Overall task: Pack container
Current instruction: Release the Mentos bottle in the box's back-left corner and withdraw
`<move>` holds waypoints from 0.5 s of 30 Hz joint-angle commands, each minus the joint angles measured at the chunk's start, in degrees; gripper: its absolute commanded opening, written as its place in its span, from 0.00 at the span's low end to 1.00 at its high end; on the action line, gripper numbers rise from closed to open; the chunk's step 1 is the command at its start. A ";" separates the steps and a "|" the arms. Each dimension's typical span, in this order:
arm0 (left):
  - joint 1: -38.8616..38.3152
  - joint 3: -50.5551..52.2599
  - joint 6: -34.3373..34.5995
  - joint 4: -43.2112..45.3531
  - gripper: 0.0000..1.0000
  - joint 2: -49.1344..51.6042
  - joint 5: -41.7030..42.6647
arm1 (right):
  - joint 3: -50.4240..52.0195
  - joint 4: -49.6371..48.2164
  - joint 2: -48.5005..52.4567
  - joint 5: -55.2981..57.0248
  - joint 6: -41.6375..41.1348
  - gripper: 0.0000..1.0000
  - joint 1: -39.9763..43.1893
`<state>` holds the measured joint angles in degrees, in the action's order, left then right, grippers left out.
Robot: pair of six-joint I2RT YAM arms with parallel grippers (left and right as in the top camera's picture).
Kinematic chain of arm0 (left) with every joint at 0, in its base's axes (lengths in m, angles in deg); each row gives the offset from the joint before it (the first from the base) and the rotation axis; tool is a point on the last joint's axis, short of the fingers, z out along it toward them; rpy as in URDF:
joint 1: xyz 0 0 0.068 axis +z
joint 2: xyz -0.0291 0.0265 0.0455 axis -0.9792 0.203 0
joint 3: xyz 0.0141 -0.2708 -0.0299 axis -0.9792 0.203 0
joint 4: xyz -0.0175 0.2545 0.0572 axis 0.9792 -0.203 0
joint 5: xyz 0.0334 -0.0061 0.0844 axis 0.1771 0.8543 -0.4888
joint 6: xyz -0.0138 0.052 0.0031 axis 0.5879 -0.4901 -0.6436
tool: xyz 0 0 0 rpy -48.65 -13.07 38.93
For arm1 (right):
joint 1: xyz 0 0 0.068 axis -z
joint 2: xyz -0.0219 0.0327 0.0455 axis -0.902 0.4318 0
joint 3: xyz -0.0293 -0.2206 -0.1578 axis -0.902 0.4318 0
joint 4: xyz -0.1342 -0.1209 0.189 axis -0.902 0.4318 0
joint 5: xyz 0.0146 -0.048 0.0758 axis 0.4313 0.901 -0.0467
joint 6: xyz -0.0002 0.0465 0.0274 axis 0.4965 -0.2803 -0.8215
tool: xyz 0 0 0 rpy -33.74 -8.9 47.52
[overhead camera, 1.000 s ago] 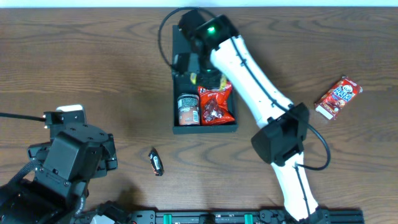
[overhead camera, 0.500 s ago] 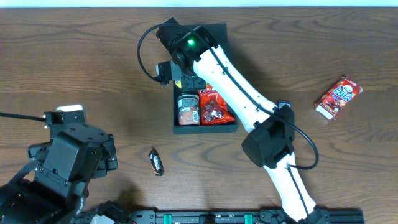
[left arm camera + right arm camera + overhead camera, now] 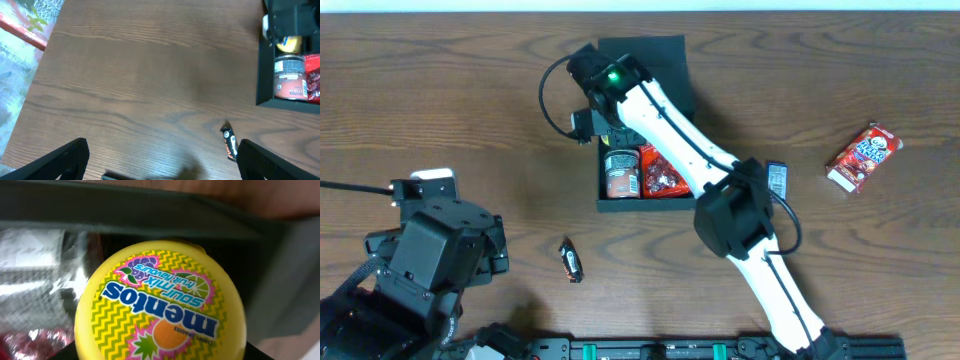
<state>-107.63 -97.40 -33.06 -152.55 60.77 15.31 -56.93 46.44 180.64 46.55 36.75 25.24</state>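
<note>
A: State of right fingers (image 3: 261,353)?
B: Clamped on a yellow Mentos tub (image 3: 160,310), at the container (image 3: 650,206) far-left corner.
A: And left fingers (image 3: 67,159)?
B: Spread wide, nothing in them, above bare bench (image 3: 150,75).
A: Container location?
B: Mid-bench, lid open. Can (image 3: 622,175) and red bag (image 3: 665,178) inside. Small dark bar (image 3: 571,260) lies near, front-left.
</note>
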 commanded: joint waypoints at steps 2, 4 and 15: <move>0.09 0.17 0.00 -0.11 0.95 0.04 0.02 | -1.14 -0.46 -0.33 1.84 0.04 0.01 0.26; 0.09 0.17 0.00 -0.11 0.95 0.04 0.02 | -1.14 -0.42 -0.33 1.86 -0.02 0.01 0.26; 0.09 0.17 -0.02 -0.22 0.95 0.04 0.02 | -1.14 -0.13 -0.33 2.14 -2.82 0.15 -0.26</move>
<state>-107.63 -97.40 -33.06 -152.57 60.77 15.28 -56.93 46.46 181.29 47.20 35.59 25.22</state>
